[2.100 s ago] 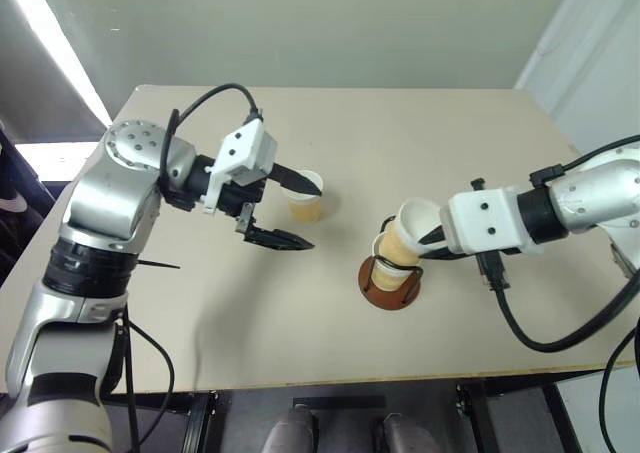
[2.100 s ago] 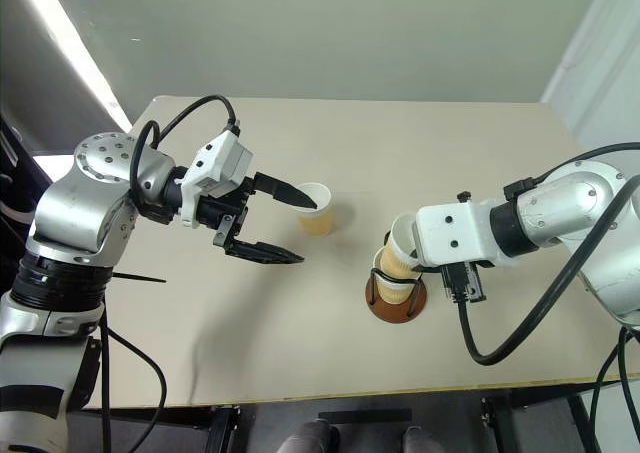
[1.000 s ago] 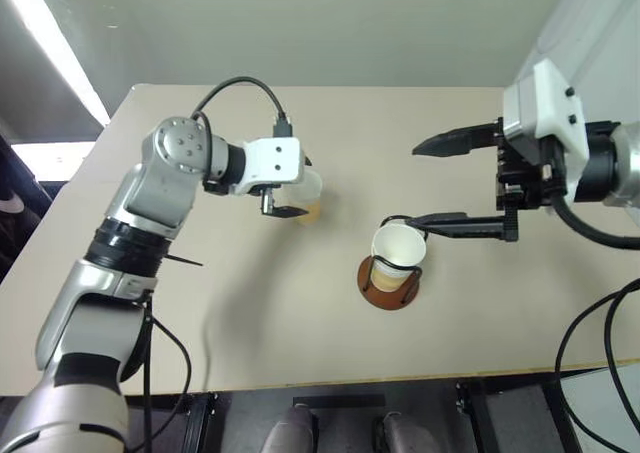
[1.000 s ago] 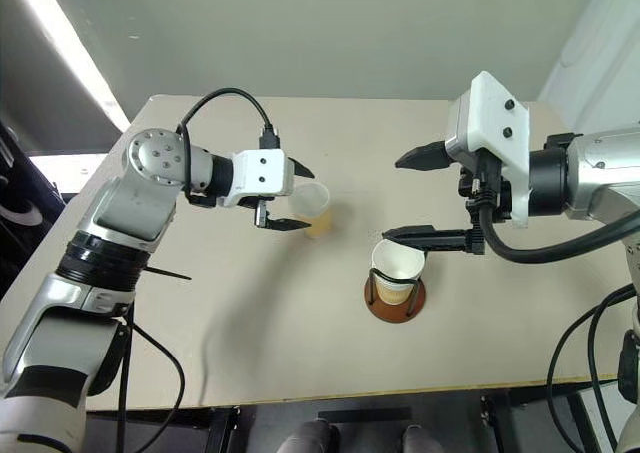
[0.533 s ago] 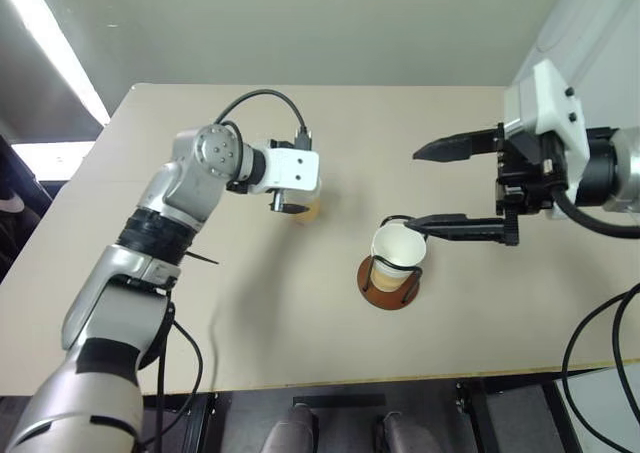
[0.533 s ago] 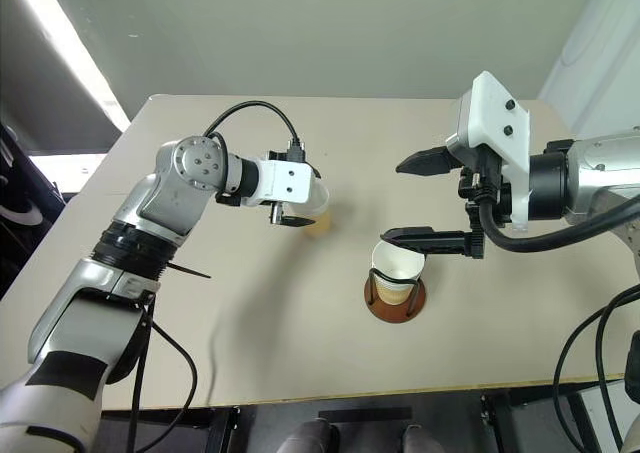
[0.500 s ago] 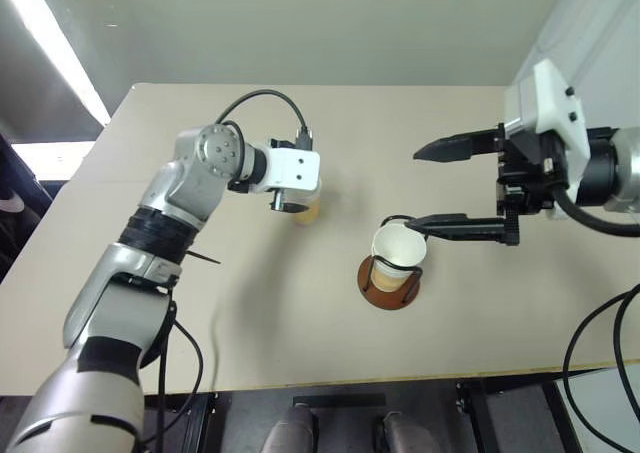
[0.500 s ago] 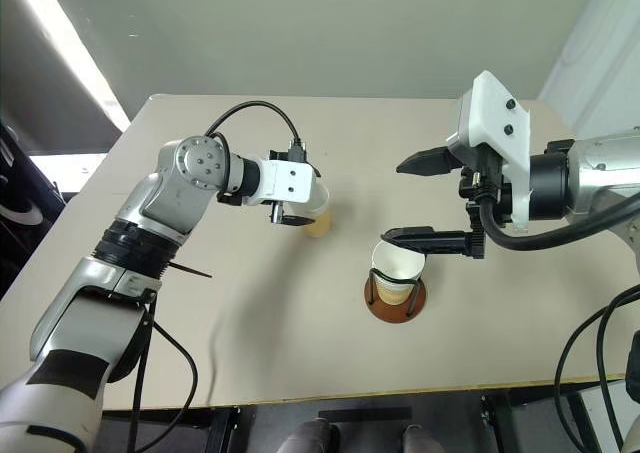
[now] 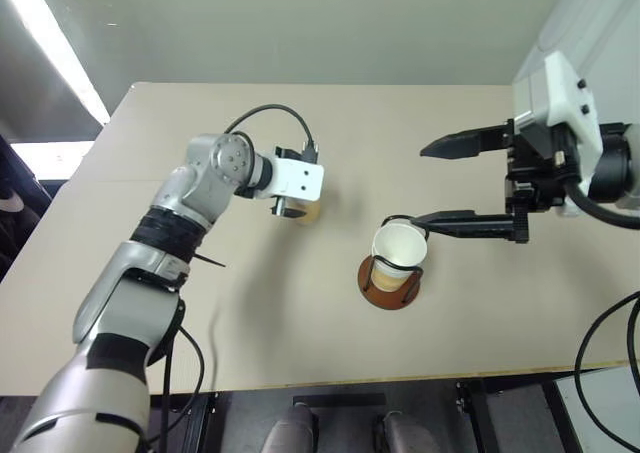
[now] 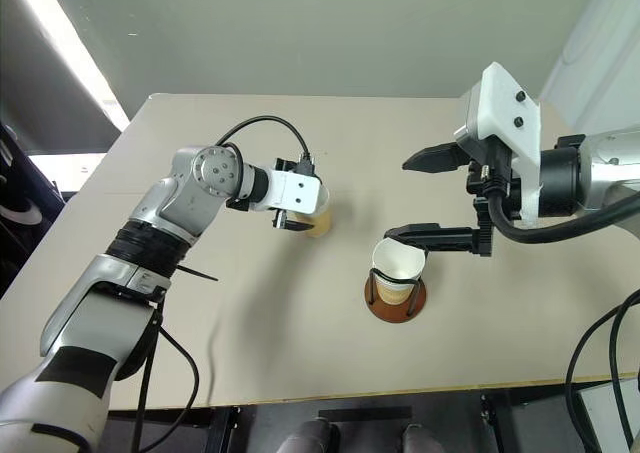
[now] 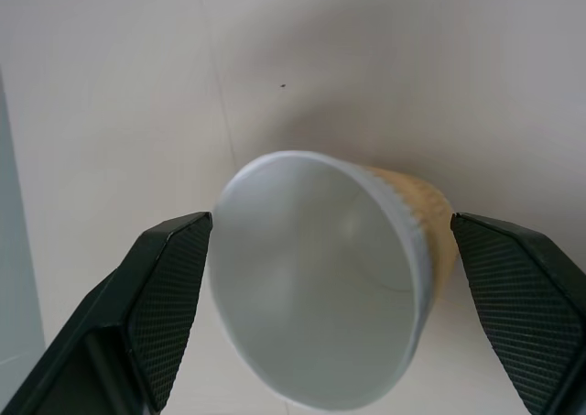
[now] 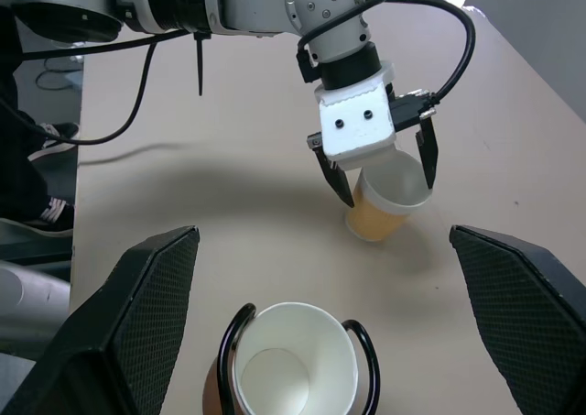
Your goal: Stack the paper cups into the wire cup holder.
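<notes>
1. My left end effector [image 11: 320, 278] is spread wide around the loose paper cup [image 11: 339, 278]. One finger [image 11: 165, 300] sits just beside the rim and the other [image 11: 517, 296] stands off the tan wall; neither clearly touches it.
2. That cup stands on the worktop [image 9: 250, 313] left of centre. In the right wrist view it leans slightly, mouth up and tipped toward my left wrist, long axis close to upright.
3. My left arm [image 9: 200, 188] reaches forward and inward across the worktop, the white wrist block angled down at the cup.
4. My right end effector [image 9: 450, 183] hangs open and empty above the worktop, its fingers pointing toward my left. The lower fingertip is over the rim of the stacked cups [image 9: 398, 253].
5. Those cups sit nested, mouth up, in the wire cup holder [image 9: 388, 283] near the middle.
6. The left wrist view looks straight into the loose cup's white inside; the right wrist view shows the holder's black loops hugging the nested cups.
</notes>
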`<state>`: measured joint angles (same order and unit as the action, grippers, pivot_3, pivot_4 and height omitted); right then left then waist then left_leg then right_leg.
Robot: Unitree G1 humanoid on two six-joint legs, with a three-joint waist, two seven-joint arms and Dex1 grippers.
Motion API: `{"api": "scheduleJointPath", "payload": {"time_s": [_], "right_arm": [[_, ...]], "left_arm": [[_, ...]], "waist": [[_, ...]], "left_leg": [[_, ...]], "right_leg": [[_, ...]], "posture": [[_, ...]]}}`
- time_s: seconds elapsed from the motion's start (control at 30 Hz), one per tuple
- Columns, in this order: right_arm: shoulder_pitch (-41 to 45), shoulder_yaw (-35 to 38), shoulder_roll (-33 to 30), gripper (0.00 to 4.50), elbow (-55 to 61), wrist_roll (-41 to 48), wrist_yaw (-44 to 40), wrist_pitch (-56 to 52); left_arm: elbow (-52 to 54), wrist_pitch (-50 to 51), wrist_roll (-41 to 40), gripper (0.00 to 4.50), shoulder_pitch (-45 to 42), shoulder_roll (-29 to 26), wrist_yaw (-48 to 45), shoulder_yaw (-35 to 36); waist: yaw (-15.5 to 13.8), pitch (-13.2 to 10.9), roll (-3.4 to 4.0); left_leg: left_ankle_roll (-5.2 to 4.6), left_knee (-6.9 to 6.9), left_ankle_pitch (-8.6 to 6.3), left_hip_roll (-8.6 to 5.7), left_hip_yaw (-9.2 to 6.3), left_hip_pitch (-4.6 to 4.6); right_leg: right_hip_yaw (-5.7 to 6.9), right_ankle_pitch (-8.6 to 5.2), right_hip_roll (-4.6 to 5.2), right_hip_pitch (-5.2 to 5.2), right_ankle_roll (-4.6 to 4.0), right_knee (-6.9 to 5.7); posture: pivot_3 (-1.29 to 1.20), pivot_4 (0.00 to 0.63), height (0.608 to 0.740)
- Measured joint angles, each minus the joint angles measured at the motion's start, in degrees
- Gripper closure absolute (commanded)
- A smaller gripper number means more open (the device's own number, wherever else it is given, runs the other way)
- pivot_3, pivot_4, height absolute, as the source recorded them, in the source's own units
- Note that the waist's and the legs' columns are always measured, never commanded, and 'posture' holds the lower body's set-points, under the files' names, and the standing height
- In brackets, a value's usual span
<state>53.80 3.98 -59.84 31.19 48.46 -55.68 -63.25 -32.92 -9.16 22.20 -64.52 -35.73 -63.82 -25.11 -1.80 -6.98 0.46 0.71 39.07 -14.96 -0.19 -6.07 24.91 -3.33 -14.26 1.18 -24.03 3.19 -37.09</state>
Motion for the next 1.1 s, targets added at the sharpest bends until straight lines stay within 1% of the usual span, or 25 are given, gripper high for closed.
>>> {"api": "scheduleJointPath", "payload": {"time_s": [0.1,0.23,0.33,0.43,0.47,0.57,0.83,0.93,1.03,1.1], "right_arm": [[-0.3,0.0,0.0,0.0,0.0,0.3,0.4,0.1],[-0.5,0.2,0.0,0.0,-0.3,0.6,0.8,0.2],[-0.6,0.7,-0.1,0.0,-0.7,0.9,1.2,0.2],[-0.9,2.6,0.0,0.0,-2.3,2.0,1.9,0.0],[-1.3,3.3,-0.1,0.0,-3.0,2.0,1.9,0.0],[-3.6,4.1,-1.4,0.0,-4.9,1.9,1.8,0.3],[-6.0,5.2,-2.6,0.0,-6.3,1.8,1.7,2.2],[-8.0,5.4,-4.6,0.0,-6.3,0.8,0.4,4.2],[-13.0,6.5,-10.0,0.0,-6.0,0.1,-4.3,5.8],[-15.3,7.2,-11.7,0.0,-5.9,-0.1,-6.3,6.4]], "left_arm": [[0.0,-0.7,-0.1,0.62,0.3,0.1,-1.3,-0.4],[0.2,-1.6,-0.9,2.01,1.5,0.0,-4.8,-0.6],[1.4,-1.7,-2.4,3.15,2.7,-0.3,-7.5,-0.6],[4.1,-1.9,-5.0,4.29,3.9,-1.1,-11.4,-0.5],[5.1,-1.8,-5.9,4.46,4.2,-1.3,-12.3,-0.3],[6.6,-1.5,-7.0,4.46,4.4,-2.1,-13.8,-0.3],[7.4,-0.4,-8.2,4.46,4.3,-4.0,-15.3,0.3],[9.9,1.9,-11.3,4.46,4.3,-4.3,-17.7,2.0],[14.5,7.1,-16.5,4.46,4.2,-4.4,-21.2,4.6],[17.6,10.6,-19.8,4.46,3.8,-4.5,-22.9,6.1]], "waist": [[0.0,0.0,0.0],[0.0,0.0,0.0],[0.0,0.0,0.0],[0.0,0.0,0.0],[0.0,0.0,-0.01],[-0.1,0.0,-0.01],[0.0,0.0,0.0],[-0.2,0.0,0.0],[-0.5,0.0,0.0],[-0.4,0.0,0.0]], "left_leg": [[0.0,0.01,0.0,0.0,0.01,0.0],[0.0,0.02,0.0,0.0,0.01,0.0],[0.0,0.03,0.0,0.0,0.01,0.0],[0.0,0.05,0.0,0.0,0.02,0.01],[0.0,0.06,0.0,0.0,0.01,0.01],[-0.01,0.1,0.0,0.0,0.02,0.01],[-0.01,0.12,0.0,0.0,0.06,0.01],[-0.02,0.11,0.0,0.0,0.06,0.03],[-0.03,0.1,-0.01,-0.01,0.09,0.09],[-0.03,0.11,-0.01,0.0,0.13,0.08]], "right_leg": [[0.0,0.0,0.0,-0.01,0.0,-0.02],[0.0,0.0,0.0,-0.02,0.0,-0.04],[0.0,0.0,0.0,-0.02,0.0,-0.06],[0.0,0.0,0.0,-0.02,0.0,-0.07],[0.0,0.0,0.0,-0.02,0.0,-0.07],[0.0,0.01,0.0,-0.01,0.02,-0.12],[-0.01,0.01,0.0,-0.03,0.02,-0.19],[0.0,0.01,0.0,-0.03,0.02,-0.18],[0.0,0.01,0.01,-0.02,0.02,-0.13],[-0.01,0.01,0.01,-0.03,0.03,-0.14]], "posture": [[0.0,0.15,0.74],[0.0,0.15,0.74],[0.0,0.15,0.74],[0.0,0.15,0.74],[0.0,0.15,0.74],[0.0,0.15,0.74],[0.0,0.15,0.74],[0.0,0.15,0.74],[0.0,0.15,0.74],[0.0,0.15,0.74]]}}
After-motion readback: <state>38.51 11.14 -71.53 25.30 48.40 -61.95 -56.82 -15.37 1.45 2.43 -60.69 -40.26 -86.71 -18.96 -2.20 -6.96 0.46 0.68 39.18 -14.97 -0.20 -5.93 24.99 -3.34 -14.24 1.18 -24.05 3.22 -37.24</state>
